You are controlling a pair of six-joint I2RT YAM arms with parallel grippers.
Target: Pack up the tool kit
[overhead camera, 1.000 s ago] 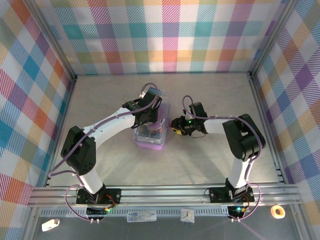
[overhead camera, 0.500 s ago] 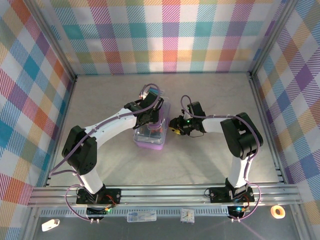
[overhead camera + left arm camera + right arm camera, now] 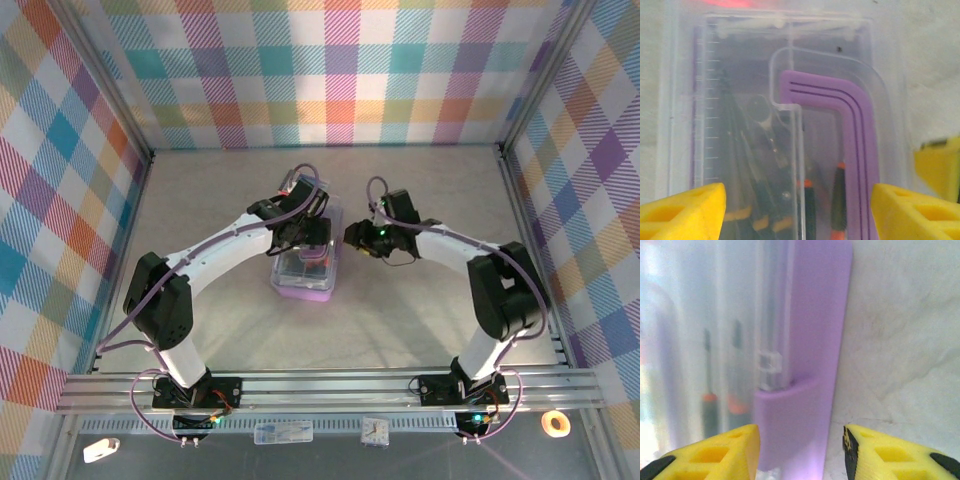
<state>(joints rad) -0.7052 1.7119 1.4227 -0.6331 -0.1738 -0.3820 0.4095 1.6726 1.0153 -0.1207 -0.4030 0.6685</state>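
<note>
The tool kit [image 3: 305, 262] lies near the middle of the desk [image 3: 420, 320], its long side running away from the arm bases. It has a purple base and its clear lid is down. Seen from the left wrist, the lid [image 3: 785, 125] has a row of fine moulded graduation marks along one long edge, like a ruler; any figures beside them are too blurred to read. An L-shaped purple handle [image 3: 855, 150] lies flat on the lid. Through the plastic show the screwdrivers [image 3: 805, 200], dark with orange bands, lying side by side.

The left hand [image 3: 300, 215] hangs over the far half of the box, pointing down. Its yellow fingers [image 3: 685, 210] are spread wide above the lid and pinch nothing.

The right hand [image 3: 356, 238] is just beside the box's right side. In its own camera the purple side wall [image 3: 805, 365] stands close ahead, and its yellow fingers [image 3: 890, 455] are apart with nothing gripped between them.

Plaid walls [image 3: 340, 70] surround the desk.
</note>
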